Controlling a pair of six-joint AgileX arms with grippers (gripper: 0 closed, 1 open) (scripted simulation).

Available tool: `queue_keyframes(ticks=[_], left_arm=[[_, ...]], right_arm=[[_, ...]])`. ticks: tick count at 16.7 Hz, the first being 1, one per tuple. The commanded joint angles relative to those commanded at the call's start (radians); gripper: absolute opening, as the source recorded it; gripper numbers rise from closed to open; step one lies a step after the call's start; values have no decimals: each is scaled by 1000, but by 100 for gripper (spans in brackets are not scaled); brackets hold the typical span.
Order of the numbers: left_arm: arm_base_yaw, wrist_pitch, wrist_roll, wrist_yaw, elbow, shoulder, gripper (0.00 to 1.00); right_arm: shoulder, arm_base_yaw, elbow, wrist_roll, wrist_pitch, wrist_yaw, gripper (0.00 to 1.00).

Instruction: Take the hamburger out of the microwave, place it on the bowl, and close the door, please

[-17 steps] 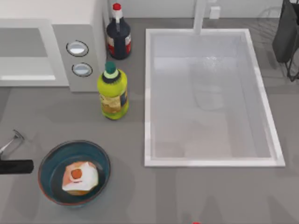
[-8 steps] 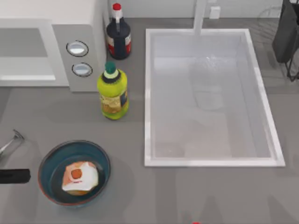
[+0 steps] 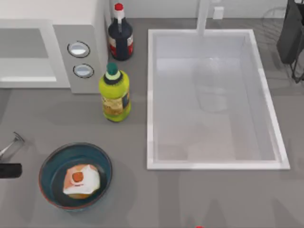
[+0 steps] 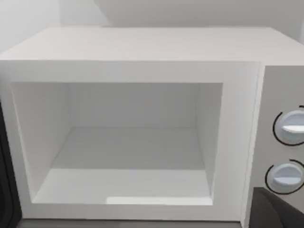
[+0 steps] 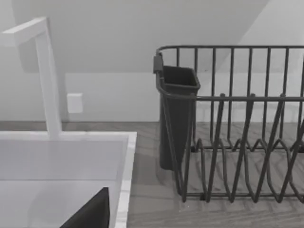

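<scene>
Left hand (image 3: pixel 10 170): a dark part of it is being seen at the left edge of the counter (image 3: pixel 142 199), just beside the bowl; whether its fingers are open or closed cannot be told.
Bowl (image 3: pixel 52 164): it is being carried by the near left part of the counter, and the hamburger (image 3: pixel 81 180) is lying inside it, a little toward the near side, with its orange-red spot facing up.
Sink (image 3: pixel 149 95): the white basin is taking up the middle and right of the counter, and nothing is being seen in it.
Bottles: a yellow bottle (image 3: pixel 114 95) with a green cap is standing between bowl and microwave, and a dark bottle (image 3: pixel 120 35) with a red cap is standing farther back, beside the microwave's panel.
Microwave (image 4: pixel 142 47): its cavity is being shown open and bare in the left wrist view, with the two knobs at one side.
Door (image 4: pixel 7 190): a dark edge of it is being glimpsed beside the opening, so it is judged to be swung open.
Step in hand: closing the door is judged to be what is left. The left hand should be brought behind the door's free edge and pushed in a smooth arc, kept well apart from the bowl and the yellow bottle.
Right hand: it is being held parked at the far right, near the dish rack (image 5: pixel 237 142); its state cannot be told.
</scene>
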Motion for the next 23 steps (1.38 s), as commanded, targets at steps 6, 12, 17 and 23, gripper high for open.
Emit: queue_keyframes(ticks=[6, 12, 17, 23], left_arm=[[12, -4, 9, 10, 9, 12, 0], [261, -94, 185, 165, 237, 294, 0], [591, -244, 419, 382, 556, 766, 0], [976, -479, 701, 656, 963, 1367, 0]], right_arm=[[0, 0, 0, 0, 0, 0, 100], [0, 0, 0, 0, 0, 0, 100], [0, 0, 0, 0, 0, 0, 100], [0, 0, 0, 0, 0, 0, 100]])
